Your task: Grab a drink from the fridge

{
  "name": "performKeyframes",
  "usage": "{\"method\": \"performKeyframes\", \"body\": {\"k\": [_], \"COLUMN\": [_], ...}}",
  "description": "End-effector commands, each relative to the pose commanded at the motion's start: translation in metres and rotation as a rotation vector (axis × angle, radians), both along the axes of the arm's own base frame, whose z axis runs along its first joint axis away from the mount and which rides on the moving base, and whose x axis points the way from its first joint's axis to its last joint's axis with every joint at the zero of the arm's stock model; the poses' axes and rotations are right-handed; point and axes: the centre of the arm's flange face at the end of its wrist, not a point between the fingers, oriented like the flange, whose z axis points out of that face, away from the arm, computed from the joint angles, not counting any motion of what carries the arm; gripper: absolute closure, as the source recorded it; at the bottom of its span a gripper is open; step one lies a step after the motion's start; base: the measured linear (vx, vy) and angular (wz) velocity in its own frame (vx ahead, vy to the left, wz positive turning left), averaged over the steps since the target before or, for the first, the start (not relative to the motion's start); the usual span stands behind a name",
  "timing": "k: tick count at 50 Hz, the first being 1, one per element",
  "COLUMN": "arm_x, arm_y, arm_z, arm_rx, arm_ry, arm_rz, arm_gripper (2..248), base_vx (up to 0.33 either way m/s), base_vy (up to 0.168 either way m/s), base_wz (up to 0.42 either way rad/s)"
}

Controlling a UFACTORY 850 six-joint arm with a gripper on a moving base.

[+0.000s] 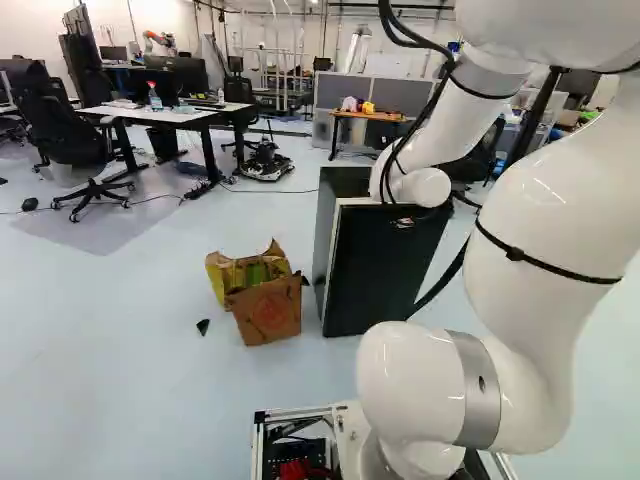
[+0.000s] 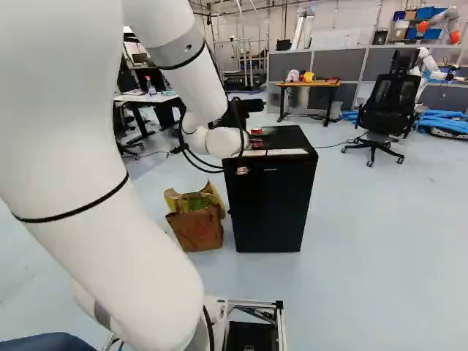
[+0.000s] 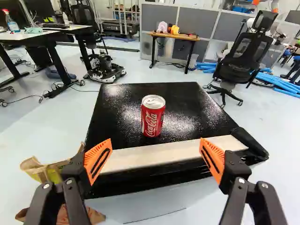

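Red cylindrical metal drink can [image 3: 153, 123]: upright on top of the black box-shaped fridge [image 3: 115, 110], at twelve o'clock from the black two-fingered hand [image 2: 250, 106]. We record the hand as released, its orange ribbed pads [image 3: 97, 161] wide apart. In the left base view, we note a crumpled brown paper bag [image 1: 270, 312] at the fridge's nine o'clock, on the pale floor [image 1: 120, 370].

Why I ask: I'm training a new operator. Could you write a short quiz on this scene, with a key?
1. True or false: the red can stands upright on top of the black fridge.
2. How are the fingers? (a) shut on the can (b) open, with nothing gripped (c) shut with nothing between them
3. Fill the gap: in the right base view, the brown paper bag stands on the floor to the ____ of the fridge.
Key: 1 true; 2 b; 3 left
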Motion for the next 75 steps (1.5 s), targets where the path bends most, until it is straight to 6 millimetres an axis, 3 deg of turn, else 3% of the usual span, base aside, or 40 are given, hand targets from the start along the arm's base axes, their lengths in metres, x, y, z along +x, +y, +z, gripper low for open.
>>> {"method": "performKeyframes", "body": {"k": [18, 44, 75], "arm_x": [0.021, 0.061, 0.088], "arm_y": [-0.002, -0.005, -0.018], "arm_z": [-0.002, -0.024, -0.051], "arm_rx": [-0.004, -0.004, -0.004], "arm_ry": [-0.030, -0.072, -0.126], "arm_rz": [0.011, 0.031, 0.027], "arm_gripper": [3, 3, 3], "base_vx": [0.000, 0.000, 0.000], "base_vy": [0.000, 0.000, 0.000], "base_wz": [0.000, 0.000, 0.000]}}
